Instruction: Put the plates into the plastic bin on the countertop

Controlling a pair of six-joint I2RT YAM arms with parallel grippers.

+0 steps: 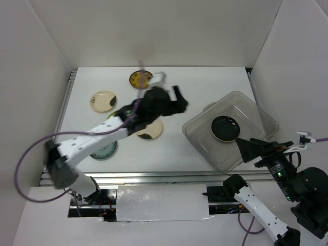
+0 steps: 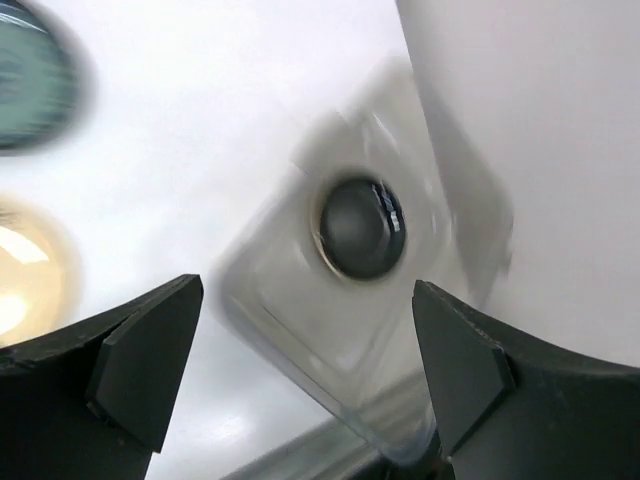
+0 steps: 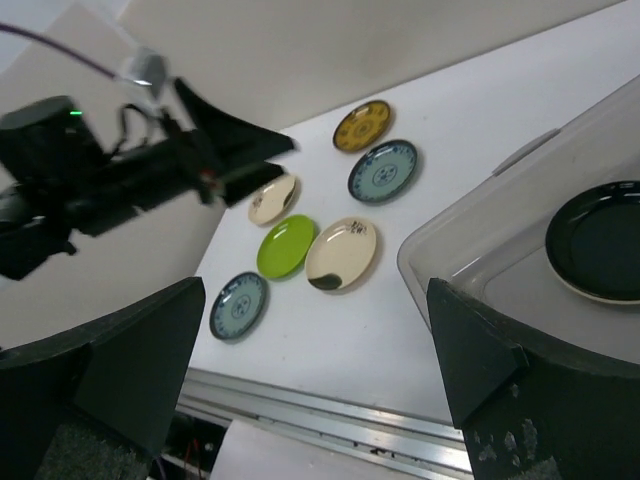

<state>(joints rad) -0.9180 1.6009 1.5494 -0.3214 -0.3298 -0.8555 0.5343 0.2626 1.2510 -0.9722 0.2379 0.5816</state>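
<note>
Top external view: a clear plastic bin (image 1: 256,113) sits on the white countertop (image 1: 174,151), and one glossy black plate (image 1: 225,128) lies flat inside it. The left gripper (image 1: 177,100) hovers above the countertop, to the left of the bin. The blurred left wrist view shows its fingers (image 2: 140,360) spread wide with nothing between them. The right gripper (image 1: 246,147) hangs at the bin's near edge. The right wrist view shows its fingers (image 3: 480,370) wide apart too, and empty.

Six plates lie on the countertop, all left of the bin and apart from it. Closest to the bin are a cream plate with a dark mark (image 3: 341,253) and a blue-grey plate (image 3: 383,170). Farther from the bin are a mustard-yellow plate (image 3: 362,125), a lime green plate (image 3: 287,245) and another cream plate (image 3: 272,198) with a dark mark. A second blue-grey plate (image 3: 238,305) lies farthest from the bin.
</note>
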